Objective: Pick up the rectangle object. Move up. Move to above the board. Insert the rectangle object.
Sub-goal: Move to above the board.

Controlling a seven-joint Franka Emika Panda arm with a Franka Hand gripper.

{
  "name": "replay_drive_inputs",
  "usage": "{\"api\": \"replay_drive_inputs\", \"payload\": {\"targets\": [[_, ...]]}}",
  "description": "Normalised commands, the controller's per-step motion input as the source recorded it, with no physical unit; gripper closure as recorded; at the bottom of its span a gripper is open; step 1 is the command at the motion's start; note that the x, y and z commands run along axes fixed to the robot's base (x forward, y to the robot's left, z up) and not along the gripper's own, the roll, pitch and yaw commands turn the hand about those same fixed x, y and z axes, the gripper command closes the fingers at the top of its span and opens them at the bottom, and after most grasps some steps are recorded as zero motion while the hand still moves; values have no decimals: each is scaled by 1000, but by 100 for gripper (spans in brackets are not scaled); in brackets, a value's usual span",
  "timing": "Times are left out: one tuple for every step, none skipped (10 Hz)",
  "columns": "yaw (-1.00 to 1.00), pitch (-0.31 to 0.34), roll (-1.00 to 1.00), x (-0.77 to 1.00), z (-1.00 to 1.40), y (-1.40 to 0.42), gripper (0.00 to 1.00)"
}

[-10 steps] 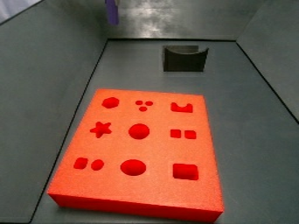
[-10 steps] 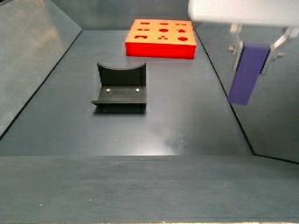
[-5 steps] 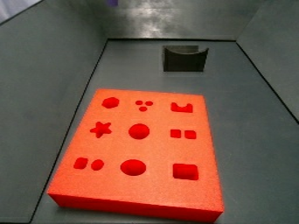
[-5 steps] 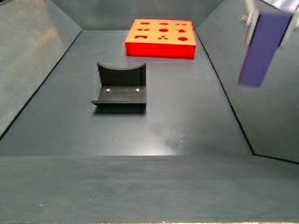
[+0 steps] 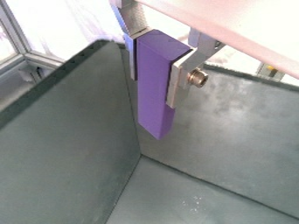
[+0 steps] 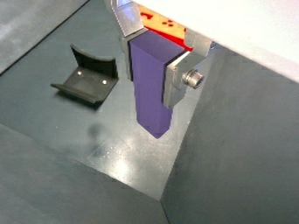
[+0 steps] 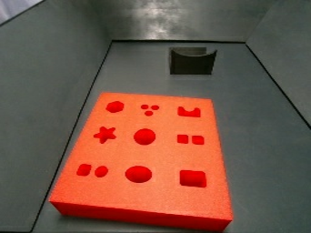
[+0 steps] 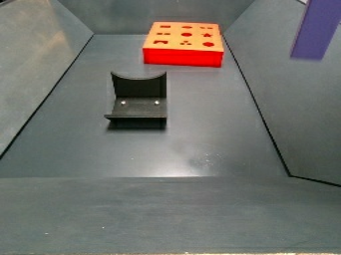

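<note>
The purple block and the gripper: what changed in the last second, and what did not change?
The gripper has carried the rectangle object upward: in a side view only its lower end now shows at the top edge. It stays clamped between the fingers in both wrist views. The board and the fixture have not moved.

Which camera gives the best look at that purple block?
Both wrist views: the rectangle object hangs full-length, clamped in the hand. A side view catches only its lower end at the frame's top corner; the other side view misses it.
</note>
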Motion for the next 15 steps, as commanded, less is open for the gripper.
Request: {"api": "replay_drive_inputs", "payload": {"targets": [[1000,91,-179,301,125,-1000,100],[1000,88,-178,304,103,-1000,100],[858,92,-166,307,110,-1000,100],[679,70,-160,309,110,-1000,100],[378,66,-64,315,110,-1000,100],[227,74,-25,318,111,-1000,100],[108,95,-6,325,114,-1000,100],[72,104,-13,329,114,-1000,100],[35,123,-8,339,116,-1000,100],[25,126,-11,343,117,-1000,100],[13,127,-2,351,119,-1000,100],[12,123,-17,357,119,-1000,100],[14,123,-4,364,123,-1000,100],[10,122,9,375,127,-1000,100],[12,124,4,383,126,-1000,100]]}}
